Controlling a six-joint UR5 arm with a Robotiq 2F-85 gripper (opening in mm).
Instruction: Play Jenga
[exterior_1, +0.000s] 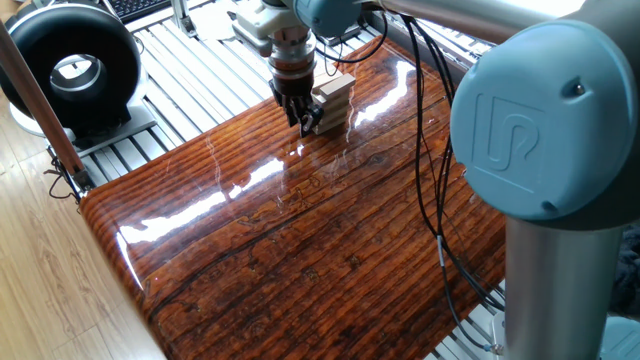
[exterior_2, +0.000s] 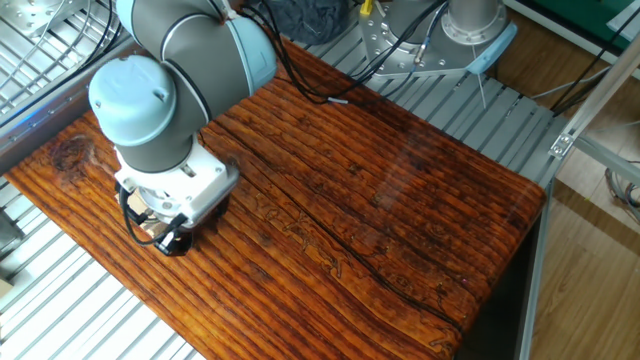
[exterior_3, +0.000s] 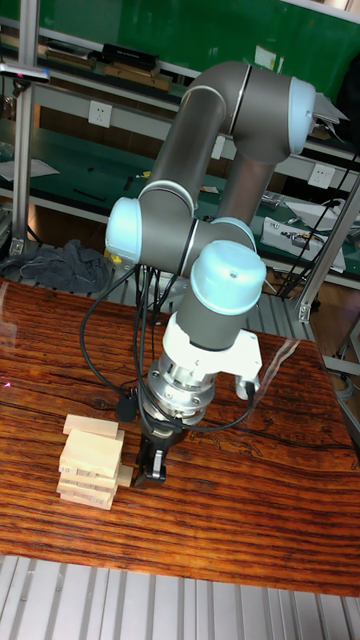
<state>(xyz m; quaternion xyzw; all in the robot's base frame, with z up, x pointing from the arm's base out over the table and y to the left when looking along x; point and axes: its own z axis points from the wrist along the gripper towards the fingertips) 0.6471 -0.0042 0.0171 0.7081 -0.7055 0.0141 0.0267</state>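
Note:
The Jenga tower (exterior_3: 90, 460) is a short stack of pale wooden blocks in crosswise layers, near the table's edge; it also shows in one fixed view (exterior_1: 333, 98). One low block (exterior_3: 123, 476) sticks out of the stack toward the gripper. My gripper (exterior_3: 150, 470) points down right beside the tower, its dark fingers close together, tips at that block's end with nothing held between them. In one fixed view the gripper (exterior_1: 306, 120) stands against the tower's left face. In the other fixed view the arm hides most of the tower and only the gripper (exterior_2: 170, 240) tip shows.
The dark striped tabletop (exterior_1: 300, 250) stretches wide in front of the tower. A black round fan (exterior_1: 70, 70) stands off the table at the left. Black cables (exterior_1: 425, 170) hang from the arm over the table. Slatted metal framing (exterior_2: 80, 310) borders the table.

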